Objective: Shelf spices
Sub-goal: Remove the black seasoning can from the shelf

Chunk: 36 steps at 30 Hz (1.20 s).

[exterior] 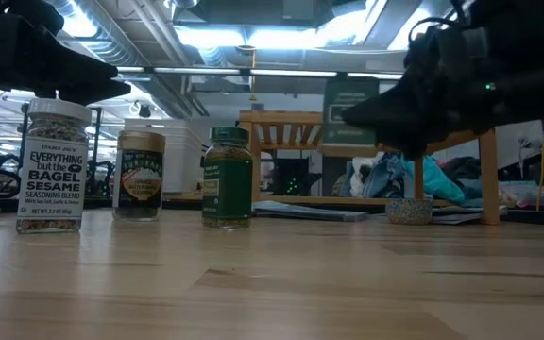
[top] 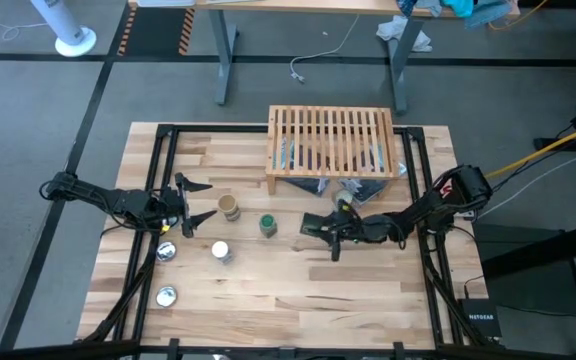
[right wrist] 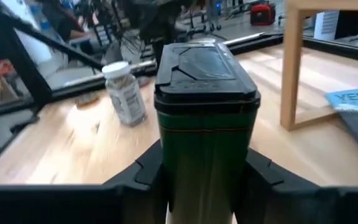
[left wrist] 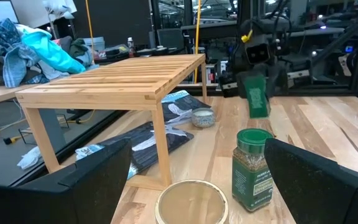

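The right gripper [top: 316, 226] clamps a dark green tin [right wrist: 205, 118] above the table before the wooden slatted shelf [top: 334, 141], while the left gripper [top: 200, 201] hovers open beside the tan jar [top: 229, 208].

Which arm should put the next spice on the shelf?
Right. The right gripper is shut on the dark tin, held above the table just in front of the shelf. The left gripper is open and empty, beside the tan jar, farther from the shelf.
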Tool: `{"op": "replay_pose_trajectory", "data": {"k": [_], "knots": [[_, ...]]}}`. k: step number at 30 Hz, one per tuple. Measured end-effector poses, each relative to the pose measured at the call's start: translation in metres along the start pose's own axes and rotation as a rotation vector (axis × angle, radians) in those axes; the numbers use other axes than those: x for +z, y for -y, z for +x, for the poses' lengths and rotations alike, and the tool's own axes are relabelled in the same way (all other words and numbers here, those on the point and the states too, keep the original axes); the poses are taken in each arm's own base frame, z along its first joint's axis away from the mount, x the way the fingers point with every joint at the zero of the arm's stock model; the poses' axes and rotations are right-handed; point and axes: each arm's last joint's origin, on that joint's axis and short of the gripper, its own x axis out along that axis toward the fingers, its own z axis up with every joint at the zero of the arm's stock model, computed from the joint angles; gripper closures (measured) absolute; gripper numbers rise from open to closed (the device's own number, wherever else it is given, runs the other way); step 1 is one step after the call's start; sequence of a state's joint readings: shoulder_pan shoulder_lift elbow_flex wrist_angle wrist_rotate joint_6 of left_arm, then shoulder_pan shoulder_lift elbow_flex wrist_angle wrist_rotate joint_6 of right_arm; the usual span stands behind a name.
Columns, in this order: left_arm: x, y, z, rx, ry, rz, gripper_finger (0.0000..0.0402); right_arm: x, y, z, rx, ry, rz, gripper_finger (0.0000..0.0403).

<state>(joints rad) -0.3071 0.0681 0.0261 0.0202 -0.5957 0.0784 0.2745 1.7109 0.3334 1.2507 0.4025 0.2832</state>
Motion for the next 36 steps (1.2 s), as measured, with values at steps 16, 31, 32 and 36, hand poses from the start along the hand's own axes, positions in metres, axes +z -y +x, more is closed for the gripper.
{"op": "replay_pose_trajectory", "data": {"k": [16,31,32,36], "knots": [[0.0,0.0,0.0,0.0,0.0,0.0,0.004,-0.04,-0.008,0.041,0.004,-0.096,-0.072,0.0281],[0.0,0.0,0.0,0.0,0.0,0.0,0.004,-0.06,-0.011,0.063,0.007,-0.121,-0.1,0.0279],[0.0,0.0,0.0,0.0,0.0,0.0,0.004,-0.06,-0.012,0.063,0.007,-0.122,-0.099,0.0279],[0.0,0.0,0.0,0.0,0.0,0.0,0.0041,-0.061,-0.012,0.063,0.02,-0.128,-0.098,0.0266]]}}
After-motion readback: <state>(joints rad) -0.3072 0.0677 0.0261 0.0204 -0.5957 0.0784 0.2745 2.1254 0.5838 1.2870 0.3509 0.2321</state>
